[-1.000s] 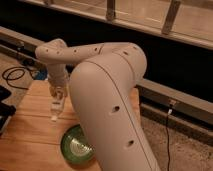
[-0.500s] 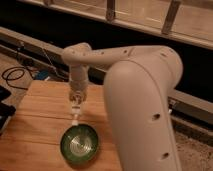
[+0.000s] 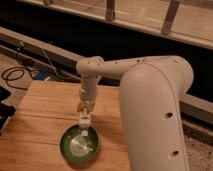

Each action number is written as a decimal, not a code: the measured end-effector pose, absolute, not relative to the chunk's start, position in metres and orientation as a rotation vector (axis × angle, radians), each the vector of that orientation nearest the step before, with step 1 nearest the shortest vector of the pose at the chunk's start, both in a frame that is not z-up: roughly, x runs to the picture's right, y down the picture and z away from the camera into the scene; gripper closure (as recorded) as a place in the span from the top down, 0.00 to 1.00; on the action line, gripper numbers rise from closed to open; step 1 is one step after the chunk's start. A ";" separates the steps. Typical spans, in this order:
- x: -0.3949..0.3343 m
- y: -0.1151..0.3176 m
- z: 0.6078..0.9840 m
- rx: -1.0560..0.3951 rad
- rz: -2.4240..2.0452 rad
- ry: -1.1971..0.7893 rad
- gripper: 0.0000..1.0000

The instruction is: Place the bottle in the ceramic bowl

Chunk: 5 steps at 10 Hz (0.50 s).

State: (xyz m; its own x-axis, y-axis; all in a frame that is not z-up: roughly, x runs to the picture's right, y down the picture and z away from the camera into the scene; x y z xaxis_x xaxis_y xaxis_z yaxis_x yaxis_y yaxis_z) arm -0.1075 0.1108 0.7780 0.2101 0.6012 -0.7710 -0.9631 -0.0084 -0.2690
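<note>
The green ceramic bowl (image 3: 69,151) sits on the wooden table (image 3: 42,117) near its front edge. My gripper (image 3: 86,114) points down just above the bowl's far rim. It is shut on the small white bottle (image 3: 85,125), which hangs upright below the fingers with its lower end over the bowl's far inner side. I cannot tell if the bottle touches the bowl.
My thick white arm (image 3: 150,110) fills the right side and hides the table's right part. Black cables (image 3: 15,75) lie on the floor at the left. A dark object (image 3: 4,114) sits at the table's left edge. A ledge and rail run behind the table.
The gripper has carried the bottle from the table's left part rightward and toward the front, and it is now over the bowl's far rim.
</note>
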 end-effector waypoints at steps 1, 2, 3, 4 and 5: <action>-0.104 0.111 0.780 -0.897 1.323 0.515 0.00; -0.101 0.110 0.780 -0.895 1.326 0.517 0.00; -0.102 0.111 0.780 -0.896 1.325 0.516 0.00; -0.106 0.111 0.779 -0.896 1.314 0.517 0.00; -0.108 0.112 0.780 -0.886 1.285 0.546 0.00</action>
